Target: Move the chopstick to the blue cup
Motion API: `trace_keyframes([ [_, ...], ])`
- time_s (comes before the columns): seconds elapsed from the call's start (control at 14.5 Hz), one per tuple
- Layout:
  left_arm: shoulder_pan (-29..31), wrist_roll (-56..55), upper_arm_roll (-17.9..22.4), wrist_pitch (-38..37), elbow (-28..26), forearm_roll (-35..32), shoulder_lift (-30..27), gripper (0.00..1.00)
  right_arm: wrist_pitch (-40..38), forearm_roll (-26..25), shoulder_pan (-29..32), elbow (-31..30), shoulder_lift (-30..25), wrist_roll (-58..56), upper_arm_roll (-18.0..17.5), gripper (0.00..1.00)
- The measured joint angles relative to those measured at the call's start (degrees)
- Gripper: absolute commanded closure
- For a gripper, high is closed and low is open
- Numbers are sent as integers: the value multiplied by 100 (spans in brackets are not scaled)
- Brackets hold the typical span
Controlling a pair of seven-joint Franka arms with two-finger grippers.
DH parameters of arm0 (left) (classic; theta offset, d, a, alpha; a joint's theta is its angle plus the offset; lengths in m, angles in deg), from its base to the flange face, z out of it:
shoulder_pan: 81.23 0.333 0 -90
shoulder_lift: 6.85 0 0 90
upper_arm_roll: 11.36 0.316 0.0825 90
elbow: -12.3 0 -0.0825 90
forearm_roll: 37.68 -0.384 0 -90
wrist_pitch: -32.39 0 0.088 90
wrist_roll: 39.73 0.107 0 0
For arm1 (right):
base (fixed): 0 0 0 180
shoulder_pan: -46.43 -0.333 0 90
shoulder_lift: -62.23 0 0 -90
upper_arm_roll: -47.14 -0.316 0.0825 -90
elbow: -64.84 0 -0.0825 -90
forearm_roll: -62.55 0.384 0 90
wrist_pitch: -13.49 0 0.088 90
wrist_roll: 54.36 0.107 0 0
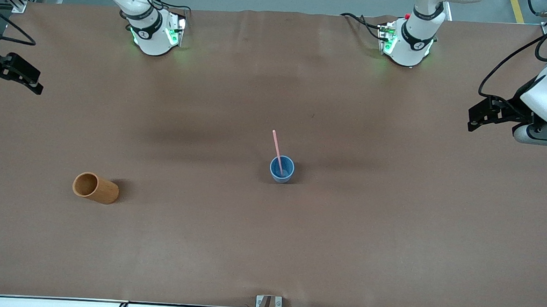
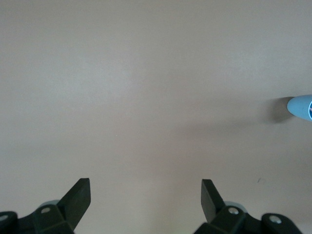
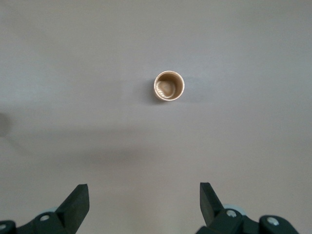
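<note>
Table: covered by a matt brown sheet, paper-like or cloth-like, faint creases along the 12 o'clock edge, no sheen.

Blue cup: smooth, plastic-looking, soft satin finish; its wall shows pale blue in the left wrist view.

Chopstick: smooth pale-pink stick, matt; material cannot be told.

Orange-brown cup, toward 8 o'clock of the blue cup: wooden-looking outside, matt; inside shows a glossy highlight in the right wrist view.

Left gripper and right gripper: fingers of matt black plastic-looking material.

Arm shells: glossy white.
</note>
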Motion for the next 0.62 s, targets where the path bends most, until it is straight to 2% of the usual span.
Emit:
trace_keyframes([
  [0.21,-1,0,0,0,0,0,0,0,29,131,4,0,69,-314,200,0],
  [0.62,-1,0,0,0,0,0,1,0,30,68,0,3,70,-324,183,0],
])
